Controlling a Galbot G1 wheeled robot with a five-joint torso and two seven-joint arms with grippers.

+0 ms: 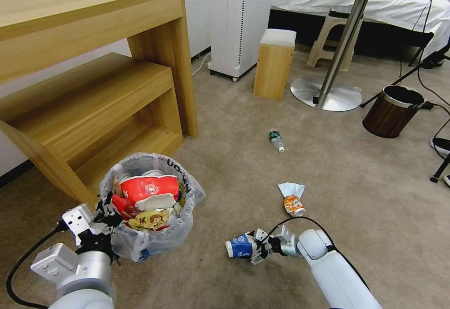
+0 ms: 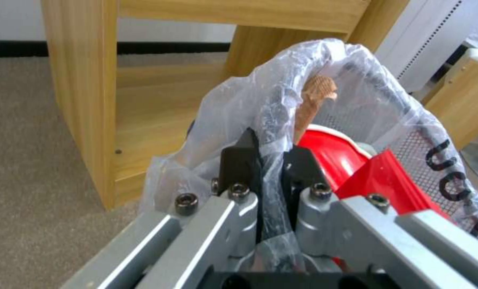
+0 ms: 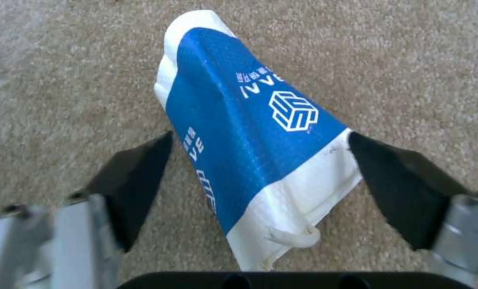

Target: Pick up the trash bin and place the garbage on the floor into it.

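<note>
Left gripper point(image 1: 108, 211) is clamped on the near rim of the trash bin point(image 1: 154, 234); in the left wrist view its two black fingers point(image 2: 239, 160) pinch the crinkled clear plastic liner point(image 2: 281, 92) and the rim between them. The bin stands just in front of the wooden shelf unit point(image 1: 93, 88), on the robot's left. It is filled to the rim: a red-white paper bowl point(image 1: 150, 188) on top, a yellow printed wrapper point(image 1: 149, 219) below it, and a crumpled piece of brown paper standing against the liner.

Right gripper point(image 1: 255, 248) is low over the beige carpet point(image 1: 328, 159), to the right of the bin and apart from it. Its fingers are at a blue-white carton point(image 1: 240, 246), which juts out toward the bin. In the right wrist view the carton point(image 3: 249, 132) lies between the black fingers point(image 3: 399, 184), which are spread wide with one at each side of its white end; whether the pads press it cannot be told.

On the carpet: an orange-and-white crumpled wrapper point(image 1: 292, 199) just beyond the right gripper, and a small plastic bottle point(image 1: 276, 140) farther out on its side. A dark brown wood-look bin point(image 1: 393, 111) stands far right, near the round table's base point(image 1: 326, 94).
</note>
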